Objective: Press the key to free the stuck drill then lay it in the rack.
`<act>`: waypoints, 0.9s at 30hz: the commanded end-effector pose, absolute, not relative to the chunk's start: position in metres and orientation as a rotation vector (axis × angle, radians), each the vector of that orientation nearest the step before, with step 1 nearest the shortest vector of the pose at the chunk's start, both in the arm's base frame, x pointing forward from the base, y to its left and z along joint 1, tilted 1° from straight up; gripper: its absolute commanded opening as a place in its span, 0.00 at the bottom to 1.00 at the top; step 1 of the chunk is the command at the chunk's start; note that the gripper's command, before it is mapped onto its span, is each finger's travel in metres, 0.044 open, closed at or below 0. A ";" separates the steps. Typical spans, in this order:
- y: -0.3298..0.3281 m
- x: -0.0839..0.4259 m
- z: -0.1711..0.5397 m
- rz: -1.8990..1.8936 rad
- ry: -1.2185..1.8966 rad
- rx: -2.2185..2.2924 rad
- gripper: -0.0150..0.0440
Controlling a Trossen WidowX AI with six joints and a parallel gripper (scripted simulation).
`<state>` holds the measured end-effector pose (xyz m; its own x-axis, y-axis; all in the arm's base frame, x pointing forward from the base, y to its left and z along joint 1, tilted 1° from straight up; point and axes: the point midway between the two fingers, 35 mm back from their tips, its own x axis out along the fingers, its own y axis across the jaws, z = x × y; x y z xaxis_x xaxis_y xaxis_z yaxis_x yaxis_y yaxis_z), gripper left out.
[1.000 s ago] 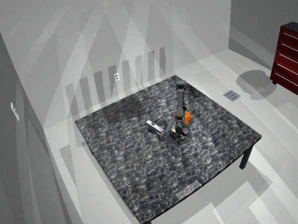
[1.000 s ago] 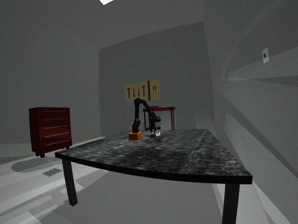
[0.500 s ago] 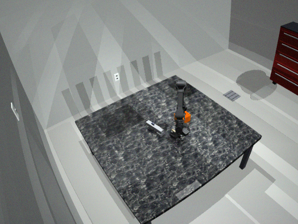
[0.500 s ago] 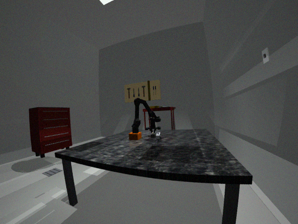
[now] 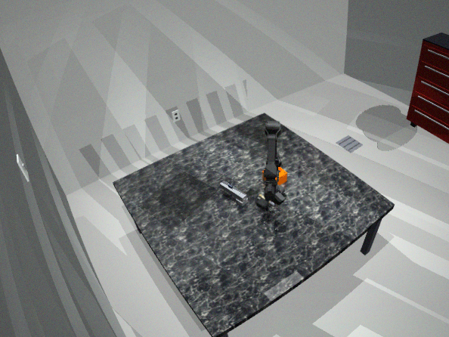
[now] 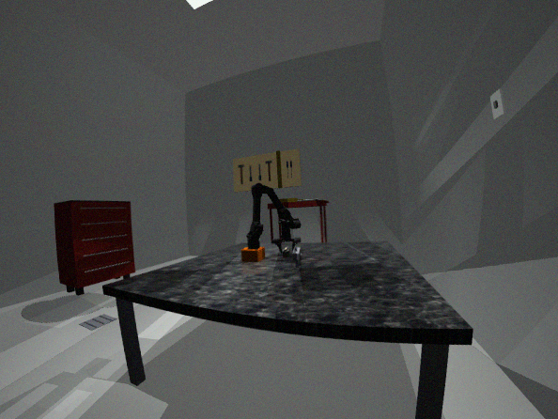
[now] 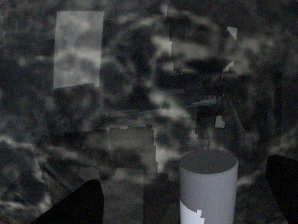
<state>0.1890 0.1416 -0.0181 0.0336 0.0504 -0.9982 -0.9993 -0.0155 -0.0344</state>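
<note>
My gripper [image 5: 271,203] [image 6: 286,242] [image 7: 187,179] is open and low over the table, its fingers well apart. A plain grey cylinder [image 7: 209,192] rises between the fingers in the wrist view, nearer the right one; it may be part of the drill, but I cannot tell. A small pale piece [image 5: 261,197] [image 6: 286,251] shows beside the fingers, mostly hidden by them. A long silver-white piece [image 5: 236,192] [image 6: 297,254], probably the rack, lies left of the gripper in the top view. I cannot make out the key.
The arm stands at an orange block [image 5: 282,176] [image 6: 253,255] on the dark marbled table [image 5: 227,264] [image 6: 329,301]. A red drawer cabinet [image 5: 435,87] [image 6: 94,244] stands away from the table. A tool board [image 6: 255,174] hangs on the far wall.
</note>
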 end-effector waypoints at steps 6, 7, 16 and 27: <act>0.140 0.187 0.004 1.212 1.154 -1.215 1.00; 0.140 0.186 0.008 1.212 1.155 -1.216 1.00; 0.140 0.186 0.044 1.211 1.155 -1.216 1.00; 0.193 0.180 0.078 1.558 0.853 -1.388 1.00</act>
